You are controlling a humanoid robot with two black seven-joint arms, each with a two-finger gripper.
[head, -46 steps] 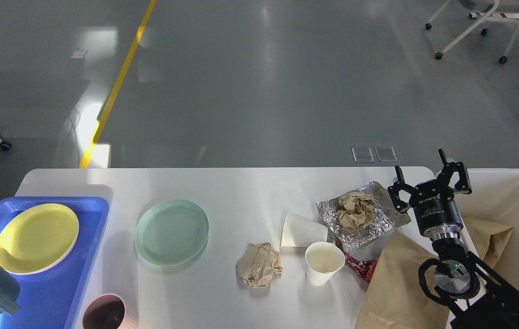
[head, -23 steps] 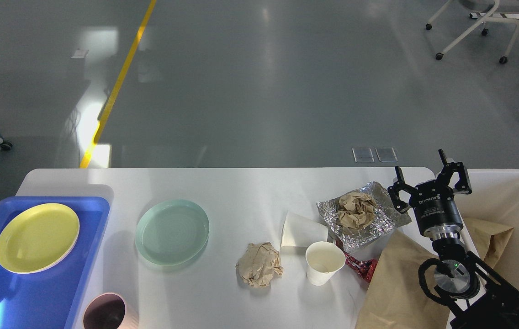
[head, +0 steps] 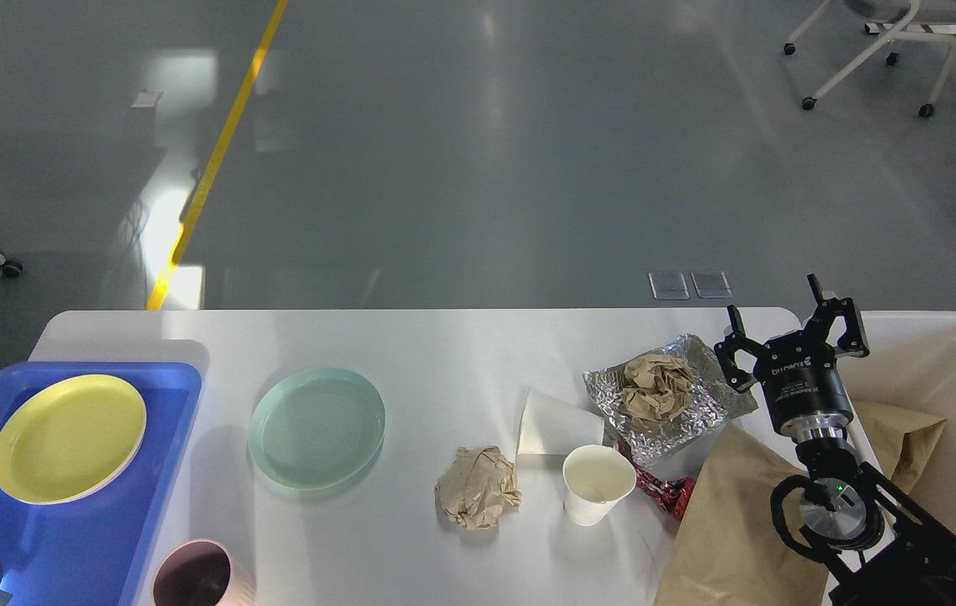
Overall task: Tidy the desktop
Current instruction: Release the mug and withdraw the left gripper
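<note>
Crowding the near right edge of the white tabletop are a brown paper bag, a paper cup and a crumpled paper ball. The right tool hangs with fingers spread, holding nothing, just beside the foil sheet and the cream bin. Bare surface lies between the green plate and the ball (also along the far edge). The blue tray sits at left. Grey floor lies beyond.

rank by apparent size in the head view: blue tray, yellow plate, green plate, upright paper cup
1. blue tray
2. yellow plate and green plate: look alike, unranked
3. upright paper cup
</note>
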